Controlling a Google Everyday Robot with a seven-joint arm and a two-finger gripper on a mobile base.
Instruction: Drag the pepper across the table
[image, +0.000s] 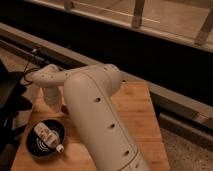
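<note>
The light-brown plank table (137, 117) fills the lower middle of the camera view. My white arm (97, 117) rises from the bottom edge, bends at the table's far side and reaches left. Its end turns down to the gripper (53, 101), low over the table's far left part. A small dark-red sliver, the pepper (64, 108), shows just right of the gripper against the arm's edge. Most of it is hidden behind the arm.
A dark bowl (36, 149) stands at the table's near left corner with a brown-and-white bottle (44, 132) in it, its white cap (59, 148) at the rim. A dark bulky shape (9, 107) with a cable sits off the left edge. A grey ledge (175, 97) runs behind the table.
</note>
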